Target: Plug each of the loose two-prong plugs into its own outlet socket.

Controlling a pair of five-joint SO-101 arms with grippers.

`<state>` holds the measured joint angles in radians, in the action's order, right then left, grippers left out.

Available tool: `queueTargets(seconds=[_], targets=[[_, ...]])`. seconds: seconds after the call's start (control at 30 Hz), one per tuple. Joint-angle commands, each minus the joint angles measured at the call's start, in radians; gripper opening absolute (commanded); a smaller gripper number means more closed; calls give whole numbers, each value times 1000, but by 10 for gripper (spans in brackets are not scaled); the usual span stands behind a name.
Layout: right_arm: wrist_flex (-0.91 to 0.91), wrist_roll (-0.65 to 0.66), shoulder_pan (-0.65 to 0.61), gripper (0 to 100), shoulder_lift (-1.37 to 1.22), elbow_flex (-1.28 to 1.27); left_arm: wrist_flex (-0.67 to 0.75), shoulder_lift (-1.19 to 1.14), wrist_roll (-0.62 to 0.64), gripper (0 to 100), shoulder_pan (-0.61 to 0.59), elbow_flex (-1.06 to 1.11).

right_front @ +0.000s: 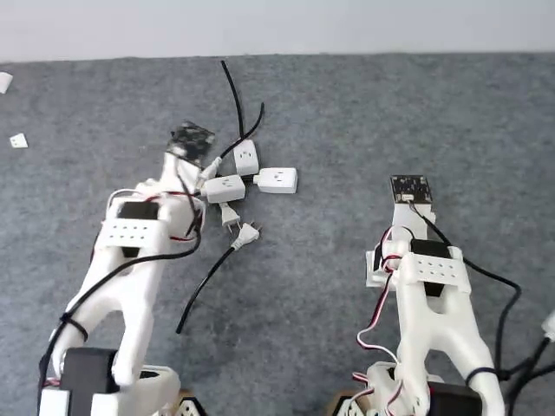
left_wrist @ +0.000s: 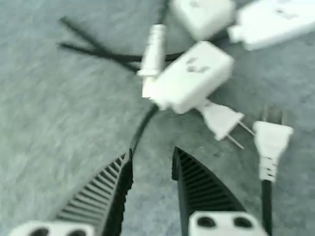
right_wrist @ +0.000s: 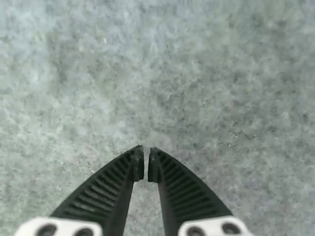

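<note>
- Left end effector [left_wrist: 150,164], released, hovers near white plastic outlet sockets [left_wrist: 193,76], seemingly lining up a grasp.
- Two white two-prong plugs [left_wrist: 271,140] lie unplugged beside them on the grey bench [left_wrist: 59,123].
- Right end effector [right_wrist: 146,161] is clenched, empty, well apart.

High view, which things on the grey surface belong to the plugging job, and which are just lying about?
For the job:
three white sockets
plug on the black cable
white plug beside it
left pincer, open, close to them

Lying about:
two white scraps far out on the left
</note>
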<state>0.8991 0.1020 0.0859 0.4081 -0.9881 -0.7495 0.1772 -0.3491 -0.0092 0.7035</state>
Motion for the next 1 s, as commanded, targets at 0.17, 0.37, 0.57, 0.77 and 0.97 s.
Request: queueTargets(seconds=[0.17,0.37,0.57,0.77,0.97], targets=[[-18,-8,4,22,-8,9,49,-184,-63,127,-3,-203],[-21,-8,4,22,-8,9,3,-358,-115,127,-5,-332],[-30,-8,4,20,-8,9,-5,-456,-114,123,-37,-426],[-33,-8,2,18,-8,9,2,-468,-112,8,-23,-429],[-33,-8,2,18,-8,9,-3,-476,-112,12,6,-380]])
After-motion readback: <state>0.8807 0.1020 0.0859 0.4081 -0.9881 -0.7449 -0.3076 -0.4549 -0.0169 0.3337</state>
